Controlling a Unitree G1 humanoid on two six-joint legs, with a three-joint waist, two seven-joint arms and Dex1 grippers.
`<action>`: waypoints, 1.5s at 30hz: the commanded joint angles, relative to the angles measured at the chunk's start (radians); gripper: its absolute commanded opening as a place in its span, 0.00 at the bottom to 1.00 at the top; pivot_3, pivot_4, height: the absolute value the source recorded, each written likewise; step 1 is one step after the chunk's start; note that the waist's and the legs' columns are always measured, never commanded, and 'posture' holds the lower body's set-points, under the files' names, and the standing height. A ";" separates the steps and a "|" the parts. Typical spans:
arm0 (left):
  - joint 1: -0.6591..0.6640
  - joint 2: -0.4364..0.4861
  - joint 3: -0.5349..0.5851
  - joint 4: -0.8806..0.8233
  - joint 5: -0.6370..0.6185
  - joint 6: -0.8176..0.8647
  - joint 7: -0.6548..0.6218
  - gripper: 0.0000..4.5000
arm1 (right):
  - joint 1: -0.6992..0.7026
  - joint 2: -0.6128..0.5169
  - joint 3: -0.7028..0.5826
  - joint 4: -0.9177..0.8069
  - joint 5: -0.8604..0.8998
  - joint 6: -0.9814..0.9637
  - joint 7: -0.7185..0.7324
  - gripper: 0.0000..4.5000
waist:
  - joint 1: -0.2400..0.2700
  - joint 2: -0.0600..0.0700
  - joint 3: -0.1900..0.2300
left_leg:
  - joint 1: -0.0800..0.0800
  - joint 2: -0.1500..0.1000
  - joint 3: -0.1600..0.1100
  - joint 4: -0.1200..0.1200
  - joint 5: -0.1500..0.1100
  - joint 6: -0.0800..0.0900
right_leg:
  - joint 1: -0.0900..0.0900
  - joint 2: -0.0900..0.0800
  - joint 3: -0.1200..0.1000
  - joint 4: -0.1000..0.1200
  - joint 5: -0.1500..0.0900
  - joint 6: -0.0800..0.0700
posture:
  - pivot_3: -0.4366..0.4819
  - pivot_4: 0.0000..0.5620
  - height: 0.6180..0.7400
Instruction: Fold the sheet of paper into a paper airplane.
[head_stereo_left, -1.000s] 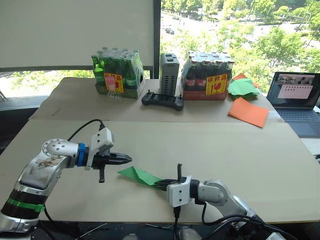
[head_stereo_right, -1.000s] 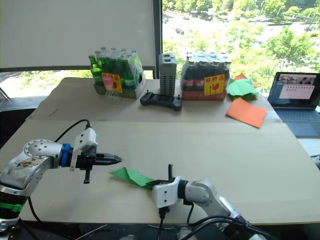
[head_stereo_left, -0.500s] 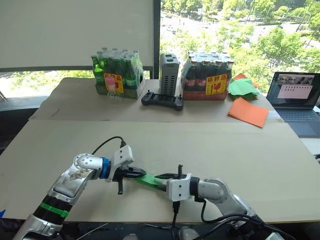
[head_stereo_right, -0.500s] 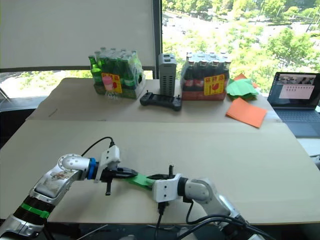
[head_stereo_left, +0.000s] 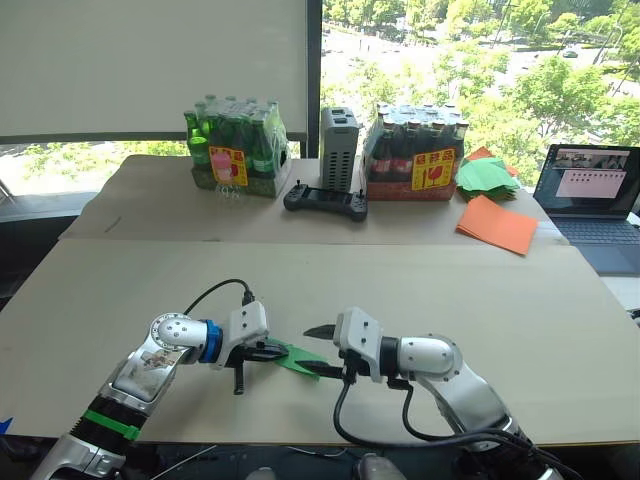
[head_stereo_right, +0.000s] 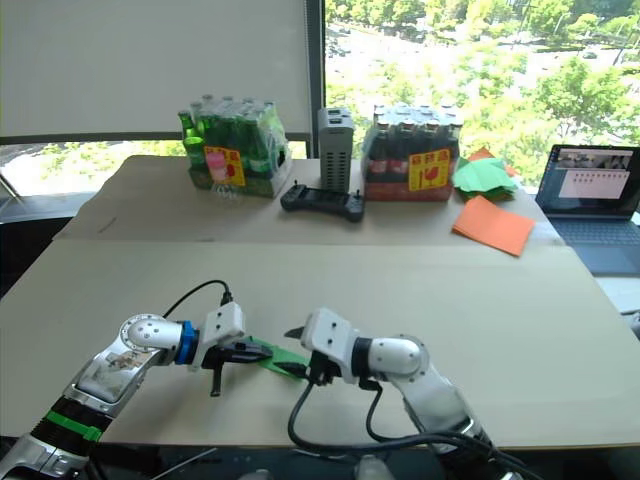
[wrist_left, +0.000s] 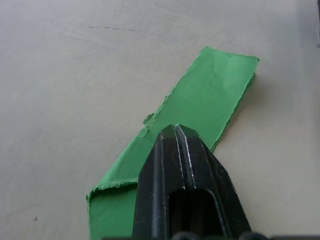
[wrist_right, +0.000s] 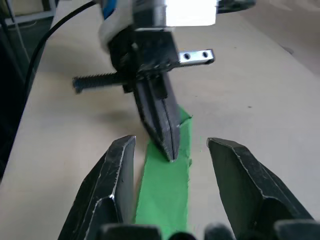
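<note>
Paper sheet (head_stereo_left: 296, 358), bright green, now a narrow folded strip lying flat on the near part of the tan table (head_stereo_left: 500, 300), between the two grippers. L wrist view shows the strip w/ ragged edges and one squared-off end; no pointed nose or upright wing visible, so not a plane yet, mid-fold by my read.

Changes vs 1 s ago: L gripper (head_stereo_left: 284, 351) was hovering off to the robot's left, clear of the paper; it has since moved in and its fingers are pressed together w/ tips down on the strip (L wrist + R wrist views agree). Whether it pinches a layer or just pins the paper flat, can't tell. R gripper (head_stereo_left: 322, 348) was clamped on the strip's right end 1 s ago, its fingers already parted by 0.5 s ago; now it's let go, fingers spread wide, one above and one below in the head views, straddling the strip end w/o touching it as far as I can see.

Meaning: looks like a hand-over, L takes over the hold so R can re-grip for the next crease. Risk: thin paper may slide or tear under L tips if R pulls.

Bkgd: two bottle packs (head_stereo_left: 234, 150), orange sheets (head_stereo_left: 497, 224), heap of green papers (head_stereo_left: 487, 175), laptop (head_stereo_left: 588, 195), all well apart from the work.
</note>
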 joint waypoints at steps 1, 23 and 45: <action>0.017 -0.004 -0.015 0.003 0.020 -0.005 0.004 0.00 | -0.037 0.032 0.013 0.024 0.013 0.089 -0.039 0.52 | 0.000 0.000 0.000 | 0.000 0.000 0.000 0.000 0.000 0.000 | 0.000 0.000 0.000 0.000 0.000 0.000 | 0.48 0.27 1.00; 0.029 -0.001 -0.012 -0.022 0.021 0.015 0.018 0.00 | -0.019 -0.026 0.162 0.183 -0.107 0.185 -0.088 0.00 | 0.000 0.001 -0.001 | 0.001 0.000 0.000 0.000 0.000 0.000 | 0.001 0.000 0.000 -0.001 0.000 0.000 | 0.48 0.27 1.00; 0.028 0.001 -0.015 -0.010 0.028 0.001 0.016 0.00 | 0.079 -0.133 0.151 0.102 -0.097 0.250 -0.095 0.00 | 0.002 0.002 -0.005 | 0.002 0.000 0.000 0.000 0.000 0.000 | 0.003 0.000 0.000 -0.002 -0.001 0.001 | 0.48 0.27 1.00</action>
